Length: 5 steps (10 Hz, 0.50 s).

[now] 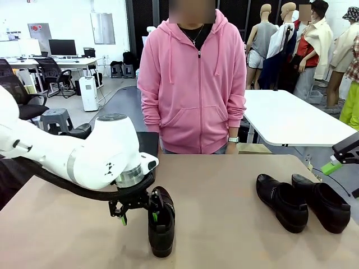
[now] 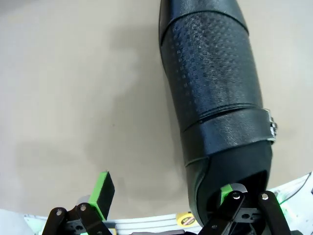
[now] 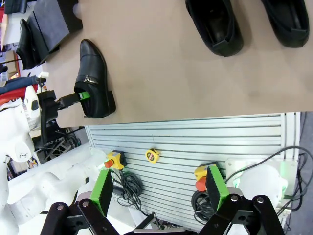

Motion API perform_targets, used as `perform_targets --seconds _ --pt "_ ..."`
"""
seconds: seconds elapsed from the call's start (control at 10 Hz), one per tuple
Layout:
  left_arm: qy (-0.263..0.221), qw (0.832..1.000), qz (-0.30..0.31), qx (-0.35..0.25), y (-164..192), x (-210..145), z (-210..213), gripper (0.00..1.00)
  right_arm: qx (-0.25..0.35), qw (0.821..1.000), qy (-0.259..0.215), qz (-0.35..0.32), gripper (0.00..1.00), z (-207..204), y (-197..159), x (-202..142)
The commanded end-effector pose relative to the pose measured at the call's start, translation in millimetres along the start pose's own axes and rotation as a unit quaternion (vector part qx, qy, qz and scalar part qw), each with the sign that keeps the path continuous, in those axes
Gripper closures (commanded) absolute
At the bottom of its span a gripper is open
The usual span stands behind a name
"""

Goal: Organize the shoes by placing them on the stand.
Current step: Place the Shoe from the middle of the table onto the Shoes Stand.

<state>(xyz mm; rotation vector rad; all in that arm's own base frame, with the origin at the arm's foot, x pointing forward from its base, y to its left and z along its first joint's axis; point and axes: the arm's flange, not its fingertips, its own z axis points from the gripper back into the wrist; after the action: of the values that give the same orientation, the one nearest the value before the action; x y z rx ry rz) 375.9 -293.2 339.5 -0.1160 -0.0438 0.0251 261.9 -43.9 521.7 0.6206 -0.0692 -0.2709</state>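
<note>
Your left gripper [image 1: 140, 218] is reaching in low from the left side of the surface [image 1: 224, 179] and is straddling one side wall of the nearest shoe [image 1: 161, 227]. The jaws are standing wide apart, not clamping anything. In the left wrist view one green pad [image 2: 102, 191] is hanging outside the nearest shoe over bare surface, and the other pad [image 2: 226, 192] is sitting inside its opening at the heel end. This shoe is standing upright on its sole close to your edge of the surface, with its heel toward you and its toe pointing away.

Your right gripper [image 3: 159, 193] is hanging off the right edge of the surface, well apart from everything on it. Its jaws are open too, with nothing between the pads.

Two more shoes are lying side by side on the right half of the surface: the inner shoe [image 1: 282, 203] and the outer shoe [image 1: 322, 203], just beside each other and angled alike.

The stand [image 3: 51, 22] is sitting at the far left corner in the right wrist view, well apart from all three shoes. A dark glossy shape [image 3: 25, 44] is showing beside its panels — you cannot tell what it is.

A person [image 1: 193, 84] in a pink hoodie is standing at the far side — arms down, not reaching in.
</note>
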Motion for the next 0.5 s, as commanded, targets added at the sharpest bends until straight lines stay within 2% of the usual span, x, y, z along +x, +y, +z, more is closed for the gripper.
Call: perform_targets --seconds 0.0,0.1,0.4 --pt "-0.006 1.0 0.007 0.019 -10.5 5.1 -0.5 0.58 0.017 1.0 0.002 0.011 0.0 2.2 0.8 -0.2" --pt "-0.003 1.0 0.009 0.018 -10.2 4.7 -0.9 1.0 0.017 1.0 0.002 0.011 0.0 2.2 0.8 -0.2" --pt "0.002 1.0 0.007 0.015 -11.5 5.7 -1.1 1.0 0.017 1.0 0.002 0.011 0.0 2.2 0.8 -0.2"
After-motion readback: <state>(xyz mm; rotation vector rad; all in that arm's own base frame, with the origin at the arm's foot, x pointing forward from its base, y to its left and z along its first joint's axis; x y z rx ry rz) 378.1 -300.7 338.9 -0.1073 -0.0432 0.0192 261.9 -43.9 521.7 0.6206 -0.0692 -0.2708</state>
